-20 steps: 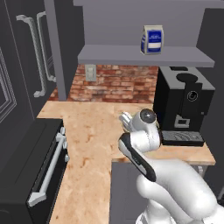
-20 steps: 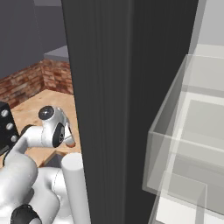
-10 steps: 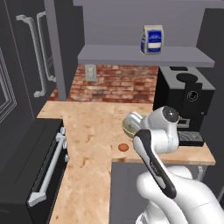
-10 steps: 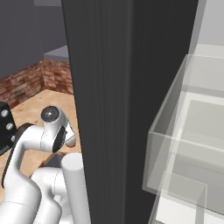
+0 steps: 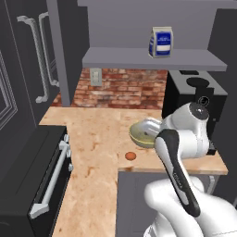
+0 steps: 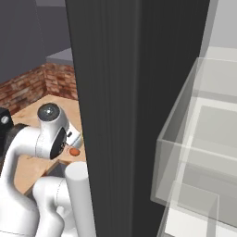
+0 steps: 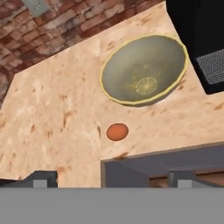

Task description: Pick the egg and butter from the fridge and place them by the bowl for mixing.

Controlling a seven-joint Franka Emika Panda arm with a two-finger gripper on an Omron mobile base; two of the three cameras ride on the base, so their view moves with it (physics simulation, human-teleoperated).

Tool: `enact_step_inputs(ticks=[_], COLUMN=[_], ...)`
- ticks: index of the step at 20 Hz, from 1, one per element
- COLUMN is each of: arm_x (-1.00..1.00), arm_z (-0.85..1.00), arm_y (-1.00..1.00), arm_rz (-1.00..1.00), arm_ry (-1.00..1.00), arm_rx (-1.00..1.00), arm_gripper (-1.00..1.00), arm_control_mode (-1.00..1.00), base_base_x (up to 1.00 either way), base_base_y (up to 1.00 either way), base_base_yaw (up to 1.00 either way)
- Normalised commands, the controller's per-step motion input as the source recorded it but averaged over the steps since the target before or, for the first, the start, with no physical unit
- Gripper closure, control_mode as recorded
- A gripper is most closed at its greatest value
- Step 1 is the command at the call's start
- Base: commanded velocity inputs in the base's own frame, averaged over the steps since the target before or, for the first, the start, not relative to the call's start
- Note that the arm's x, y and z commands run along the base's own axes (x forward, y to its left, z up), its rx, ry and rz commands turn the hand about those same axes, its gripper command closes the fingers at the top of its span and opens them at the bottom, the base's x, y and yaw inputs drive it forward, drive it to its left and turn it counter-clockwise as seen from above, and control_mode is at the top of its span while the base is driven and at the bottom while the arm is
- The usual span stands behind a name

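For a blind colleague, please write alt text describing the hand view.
A small orange-brown egg lies alone on a wooden counter, near an olive-beige bowl but not touching it. A black appliance stands beside the bowl, with a brick wall behind.

Small orange-brown egg (image 7: 117, 131) lying free on the bench, centre frame in the hand view, just below the olive-beige bowl (image 7: 144, 70), near but apart. Bowl upright, glossy inside, sitting upper centre-right.

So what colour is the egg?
Orange-brown; the egg shows best in the hand view.
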Motion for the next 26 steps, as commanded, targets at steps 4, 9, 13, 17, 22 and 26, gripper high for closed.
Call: enact_step_inputs(ticks=[4, 9, 13, 17, 22, 26], arm_x=[-0.61, -0.62, -0.61, -0.56, -0.55, -0.32], arm_z=[0.38, 0.33, 0.30, 0.23, 0.23, 0.09], arm_y=[-0.15, -0.21, -0.14, -0.10, -0.18, -0.13], arm_rz=[0.15, 0.14, 0.11, 0.05, 0.00, -0.05], arm_ry=[-0.01, 0.00, -0.01, -0.04, -0.10, -0.04], arm_rx=[-0.21, -0.11, -0.16, -0.14, -0.12, -0.04], arm_gripper=[-1.00, -1.00, -1.00, -1.00, -1.00, -1.00], arm_control_mode=[-1.00, -1.00, -1.00, -1.00, -1.00, -1.00], base_base_x=[0.00, 0.00, 0.00, 0.00, 0.00, 0.00], base_base_y=[0.00, 0.00, 0.00, 0.00, 0.00, 0.00], base_base_yaw=[0.00, 0.00, 0.00, 0.00, 0.00, 0.00])
